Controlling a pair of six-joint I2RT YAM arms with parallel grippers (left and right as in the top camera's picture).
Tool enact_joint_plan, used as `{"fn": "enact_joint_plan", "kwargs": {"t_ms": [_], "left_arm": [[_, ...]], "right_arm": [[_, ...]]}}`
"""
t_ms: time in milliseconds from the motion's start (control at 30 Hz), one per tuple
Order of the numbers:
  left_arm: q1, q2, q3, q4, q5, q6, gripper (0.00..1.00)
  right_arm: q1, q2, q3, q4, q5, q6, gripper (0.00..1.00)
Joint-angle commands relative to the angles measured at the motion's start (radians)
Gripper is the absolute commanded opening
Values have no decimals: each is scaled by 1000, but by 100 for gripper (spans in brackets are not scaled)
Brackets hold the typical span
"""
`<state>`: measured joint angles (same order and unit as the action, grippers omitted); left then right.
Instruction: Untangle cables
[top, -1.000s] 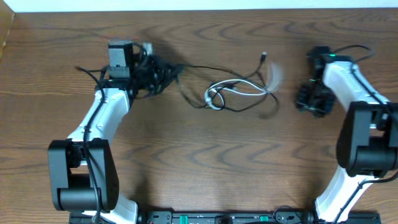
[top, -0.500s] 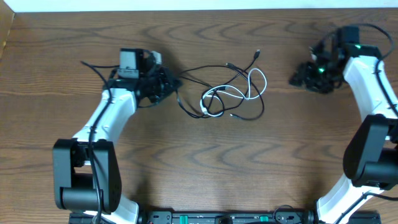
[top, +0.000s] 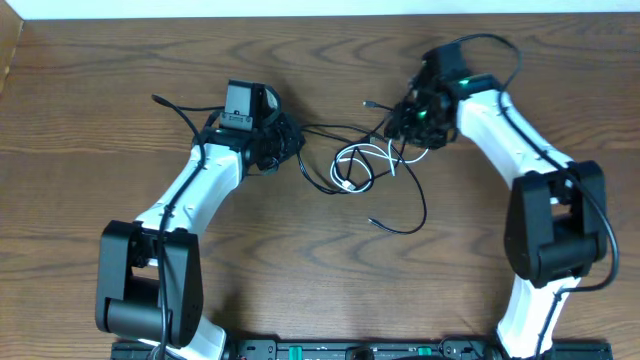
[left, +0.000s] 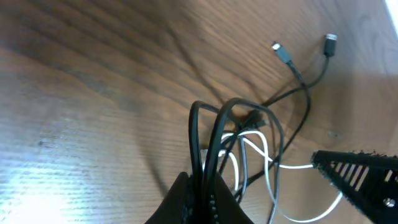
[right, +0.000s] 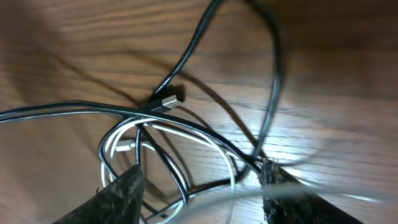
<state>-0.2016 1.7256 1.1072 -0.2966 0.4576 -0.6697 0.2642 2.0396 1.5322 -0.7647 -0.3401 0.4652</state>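
Three thin cords lie tangled mid-table (top: 300, 280) between your arms: two black cables (right: 189, 53) and one white cable (left: 291, 166). Nearest you, a black one's loose tail ends in a small plug (top: 372, 221). Beyond it, the white one coils in overlapping loops threaded by black strands. Your left gripper (left: 202, 194) is clamped on black strands. Your right gripper (right: 200, 169) stands parted over the tangle's far side.
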Motion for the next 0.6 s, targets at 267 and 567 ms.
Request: {"fn": "enact_joint_plan", "kwargs": {"t_ms": [267, 567], "left_arm": [[-29, 74, 7, -81, -111, -16, 17], [-37, 77, 6, -148, -128, -16, 80]], "right_arm": [[22, -14, 11, -75, 49, 29, 1], [-23, -366, 40, -186, -11, -47, 1]]}}
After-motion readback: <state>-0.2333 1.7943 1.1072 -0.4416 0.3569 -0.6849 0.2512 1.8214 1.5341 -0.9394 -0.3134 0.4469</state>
